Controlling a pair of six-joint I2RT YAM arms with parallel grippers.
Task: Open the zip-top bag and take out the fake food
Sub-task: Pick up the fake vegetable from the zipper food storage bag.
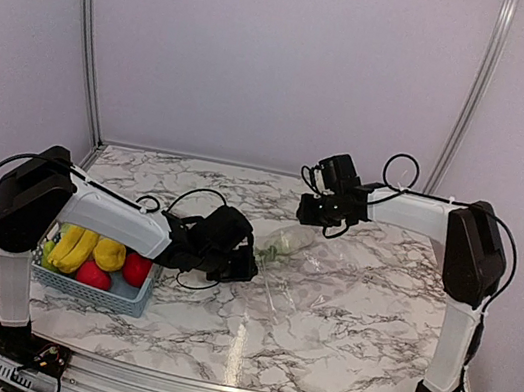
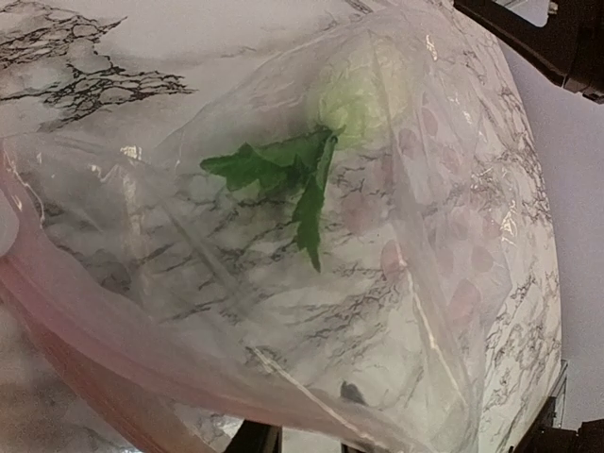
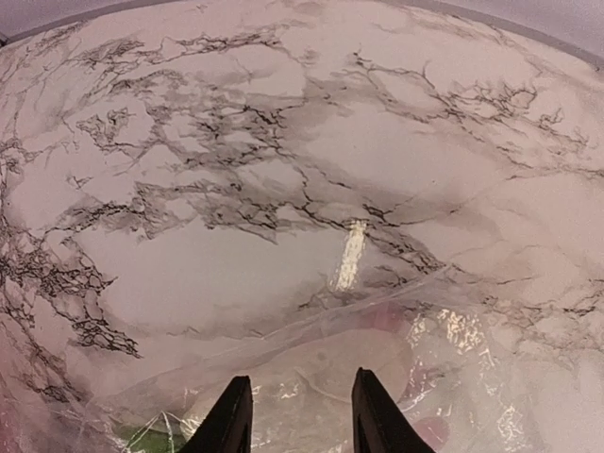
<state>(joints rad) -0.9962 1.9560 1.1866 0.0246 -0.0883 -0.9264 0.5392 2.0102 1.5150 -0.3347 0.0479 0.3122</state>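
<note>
Top external view showed the marble table (image 1: 349,333) with both arms reaching inward over it. At the left edge sat a light blue basket (image 1: 97,297) holding bananas (image 1: 75,246), a lemon (image 1: 110,253) and red apples (image 1: 135,268). The zip-top bag (image 1: 320,267) lay mid-table between the two arms, its clear film hard to separate from the marble. One piece of fake food was left inside it, a white radish (image 1: 286,241) lying toward the far end.

The left gripper (image 1: 236,257) sat at the bag's near-left end. Its fingertips fell almost wholly outside its wrist view, so I could not tell whether they pinched the film. The right gripper (image 3: 302,379) hung over the far end with its jaws apart, the radish showing under the film below the gap and nothing visibly clamped.

Left wrist view showed a dark green leaf (image 2: 283,170) on the radish and the pinkish zip strip (image 2: 85,330) along the near rim.

Procedure, as judged: anchor one wall of the mouth. Take the opposite wall just beside the strip. Pull the walls apart slowly. Grip film only, not the radish.
</note>
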